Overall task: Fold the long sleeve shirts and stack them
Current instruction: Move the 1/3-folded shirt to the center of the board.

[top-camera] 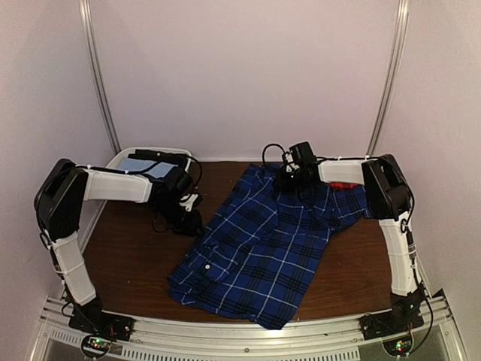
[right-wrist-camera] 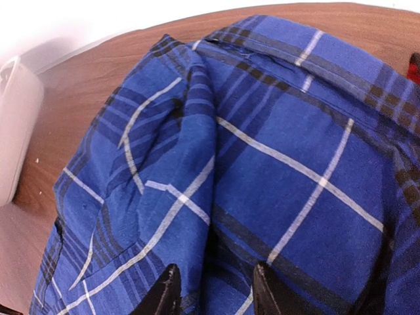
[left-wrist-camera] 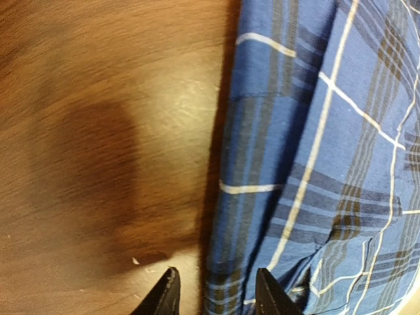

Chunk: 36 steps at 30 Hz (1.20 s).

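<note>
Step in hand, as judged: flattening the dark blue shirt (top-camera: pixel 255 248) before its first fold. It lay rumpled at mid-table, with the red-and-black shirt (top-camera: pixel 347 185) beyond it at far right. The left gripper (left-wrist-camera: pixel 220 296) stood parted over the shirt's left edge. The right gripper (right-wrist-camera: pixel 213 292) stood parted above its bunched far end, grasping nothing. The next move called for pinching both points.
</note>
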Tool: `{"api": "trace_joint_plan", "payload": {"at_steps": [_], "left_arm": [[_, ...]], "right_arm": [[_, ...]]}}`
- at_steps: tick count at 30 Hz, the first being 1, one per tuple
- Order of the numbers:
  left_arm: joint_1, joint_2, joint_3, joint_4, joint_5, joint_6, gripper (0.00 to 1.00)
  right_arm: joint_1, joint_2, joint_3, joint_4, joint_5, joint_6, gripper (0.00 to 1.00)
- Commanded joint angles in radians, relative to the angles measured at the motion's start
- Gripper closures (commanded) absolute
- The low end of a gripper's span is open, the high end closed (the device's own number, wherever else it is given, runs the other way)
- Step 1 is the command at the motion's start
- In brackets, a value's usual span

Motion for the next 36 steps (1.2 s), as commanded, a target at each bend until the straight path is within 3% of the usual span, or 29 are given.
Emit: {"api": "trace_joint_plan", "payload": {"at_steps": [1, 7, 11, 14, 18, 27, 34, 36], "left_arm": [[0.011, -0.012, -0.037, 0.022, 0.003, 0.030, 0.57], [0.011, -0.003, -0.069, 0.030, 0.070, 0.043, 0.54], [0.011, 0.009, -0.074, 0.043, 0.125, 0.038, 0.60], [0.011, 0.012, -0.086, 0.046, 0.147, 0.029, 0.73], [0.009, -0.015, -0.127, 0.034, 0.149, 0.004, 0.99], [0.008, -0.205, -0.351, 0.027, 0.152, -0.084, 1.00], [0.000, -0.314, -0.445, 0.022, 0.146, -0.135, 1.00], [0.000, -0.329, -0.432, -0.001, 0.113, -0.139, 0.94]], "right_arm": [[0.018, -0.050, 0.022, -0.059, 0.073, -0.039, 0.56], [0.056, -0.101, -0.003, -0.080, 0.141, -0.073, 0.54], [0.078, -0.106, -0.013, -0.086, 0.185, -0.082, 0.54], [0.088, -0.101, -0.012, -0.092, 0.209, -0.088, 0.54], [0.094, -0.083, -0.005, -0.080, 0.193, -0.093, 0.54], [0.179, 0.026, 0.082, -0.083, 0.175, -0.104, 0.55], [0.246, 0.206, 0.292, -0.156, 0.190, -0.126, 0.55], [0.249, 0.245, 0.348, -0.180, 0.203, -0.135, 0.55]]}}
